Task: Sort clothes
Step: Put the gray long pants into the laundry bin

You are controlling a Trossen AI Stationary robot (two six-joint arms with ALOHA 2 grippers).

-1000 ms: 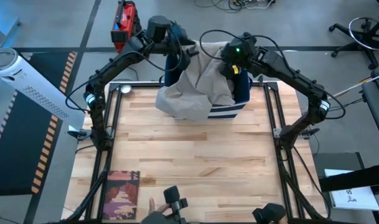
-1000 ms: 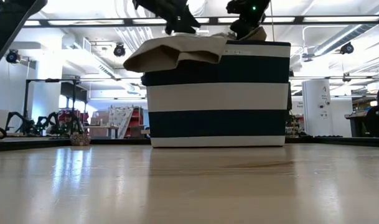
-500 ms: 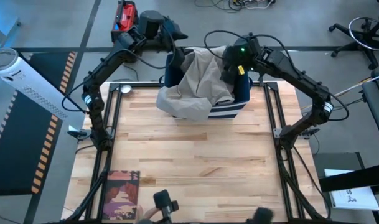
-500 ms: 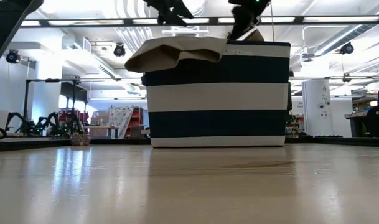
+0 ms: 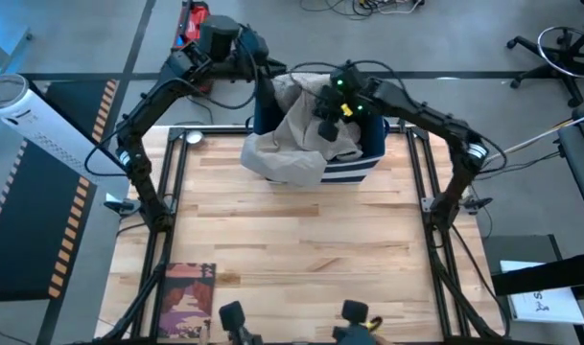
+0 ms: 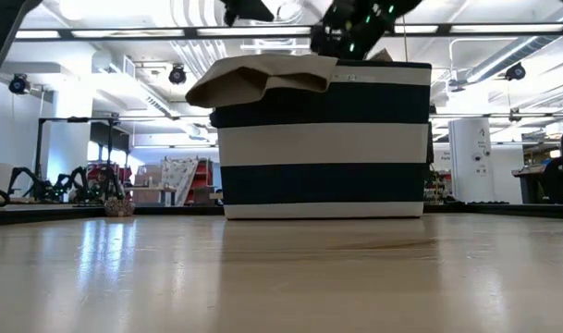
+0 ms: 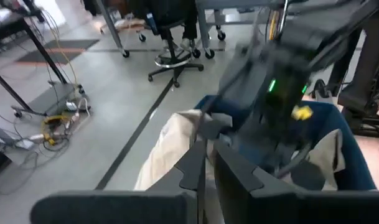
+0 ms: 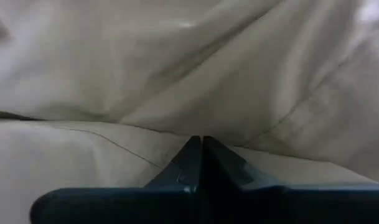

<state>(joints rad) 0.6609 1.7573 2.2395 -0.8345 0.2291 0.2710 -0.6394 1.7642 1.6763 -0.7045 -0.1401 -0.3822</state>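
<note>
A navy-and-white striped basket (image 5: 354, 171) (image 6: 323, 139) stands at the table's far middle. A large khaki-beige garment (image 5: 292, 144) (image 6: 258, 74) fills its top and hangs over its left and near rim. My right gripper (image 8: 198, 144) is shut and reaches slanting down into the garment on top of the basket (image 5: 322, 125). My left gripper (image 7: 205, 158) is shut on nothing and hovers high above the basket's far left corner (image 5: 261, 53). No other clothes show. My right gripper has its shut fingertips (image 8: 190, 152) against the garment's upper surface at a crease (image 8: 177, 127), coming slanting from above and from the table's right. Whether any cloth is caught between the fingers, I cannot tell. The garment lies slack on the basket.
A flat book with a dark pinkish cover (image 5: 186, 299) lies at the near left corner. A small silver object (image 5: 193, 137) sits at the far left corner. Bare wooden tabletop (image 5: 301, 249) stretches from the basket to the near edge.
My left gripper has risen and drawn back from the garment toward the table's far left, and its fingers have shut. My right gripper has swung down and leftward onto the garment, tipping more steeply. The garment stays draped over the basket's rim.
</note>
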